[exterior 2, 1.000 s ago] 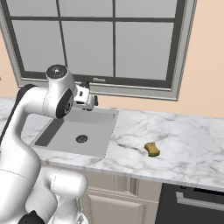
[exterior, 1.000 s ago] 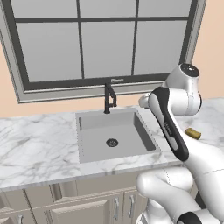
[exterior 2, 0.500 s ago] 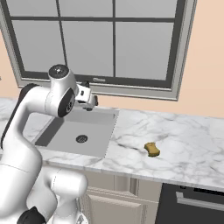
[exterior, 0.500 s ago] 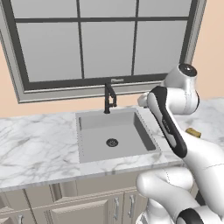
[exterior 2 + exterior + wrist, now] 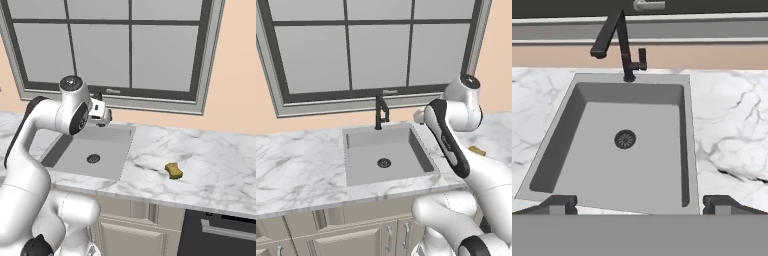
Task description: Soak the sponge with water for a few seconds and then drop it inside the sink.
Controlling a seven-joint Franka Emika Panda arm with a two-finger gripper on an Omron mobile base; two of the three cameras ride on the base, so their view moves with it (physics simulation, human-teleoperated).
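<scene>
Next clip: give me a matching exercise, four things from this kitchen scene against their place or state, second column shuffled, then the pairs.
Things:
1. sponge
2. faucet
3. drain
4. gripper

Place or state:
A. open, above the sink's near rim
B. on the counter, right of the sink
C. at the sink's back edge, no water running
D. in the basin floor

Pairs: 1-B, 2-C, 3-D, 4-A

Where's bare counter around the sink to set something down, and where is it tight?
Free: the marble left of the sink out to the frame edge, and the stretch between the sink's right rim and the sponge. Past the sponge the counter runs bare too. Tight: the strip behind the basin, where the faucet stands under the window sill.
</scene>
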